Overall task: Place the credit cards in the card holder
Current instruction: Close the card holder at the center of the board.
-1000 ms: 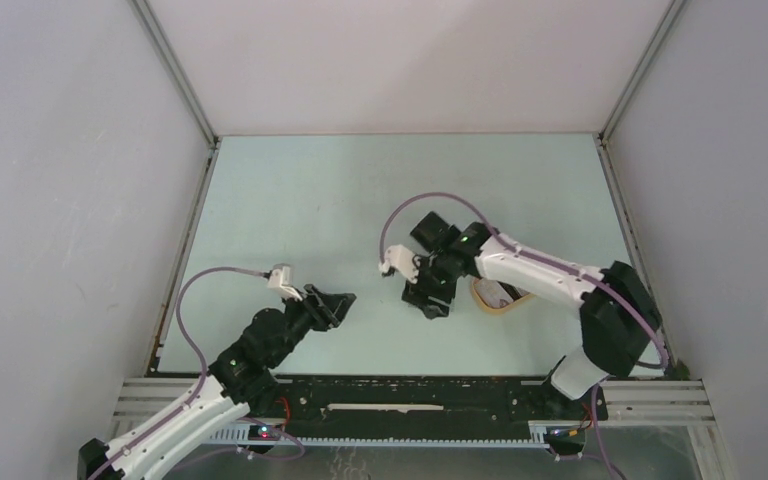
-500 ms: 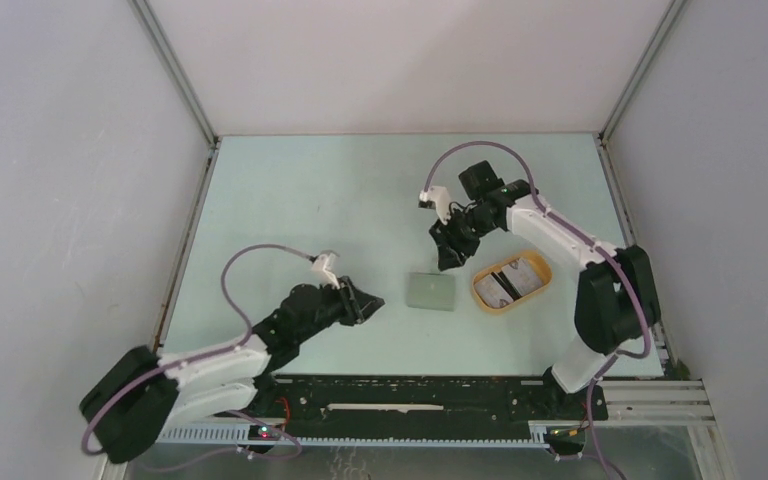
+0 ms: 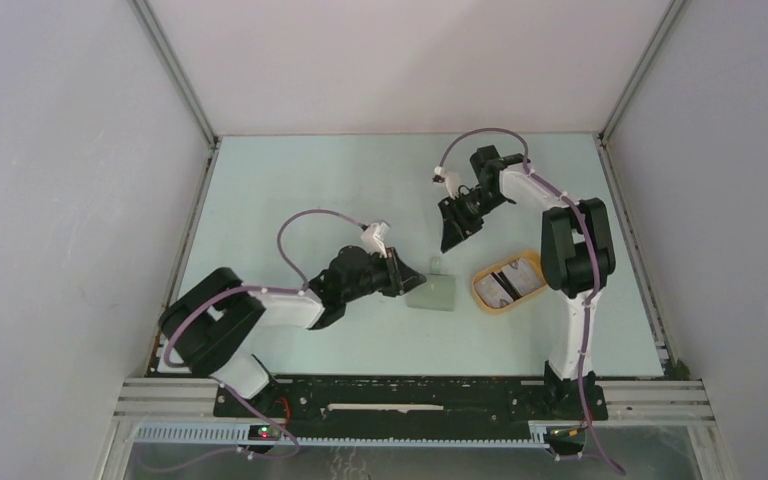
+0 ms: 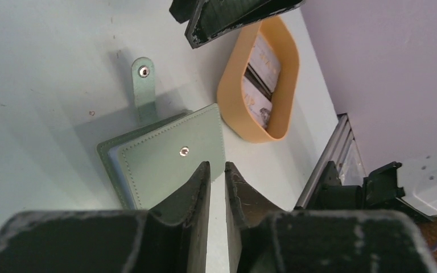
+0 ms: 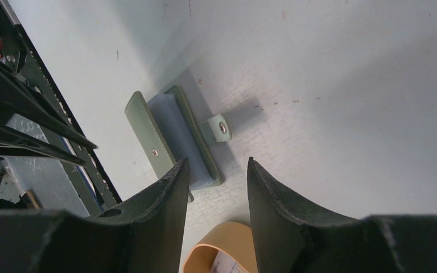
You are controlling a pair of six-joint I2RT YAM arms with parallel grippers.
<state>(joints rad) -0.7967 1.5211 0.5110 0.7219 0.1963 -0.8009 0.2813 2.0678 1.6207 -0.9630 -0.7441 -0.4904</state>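
Nearest the bench's near edge, the left arm reaches in from the near-left corner toward the middle. The left jaws sit at the left edge of the card holder, nearly together with only a thin slit between them. They do not pinch the holder's edge. The card holder is a grey-green wallet lying flat a little to the right of the bench's middle. Its cover is folded over paler inner slots, its long axis runs roughly left to right, and its snap strap points toward the far edge. Just to its right, toward the right edge and not touching it, is a tan oval tray, angled from near-left to far-right. The credit cards lie inside the tray along its length, so none are in the holder yet. Farther back, the right arm bends over the far half of the bench. The right jaws hang apart and empty beyond the strap. From the right jaws, the cards lie toward the near-right. The right arm looks the nearer one to fetch them, while the left is placed to steady the holder.
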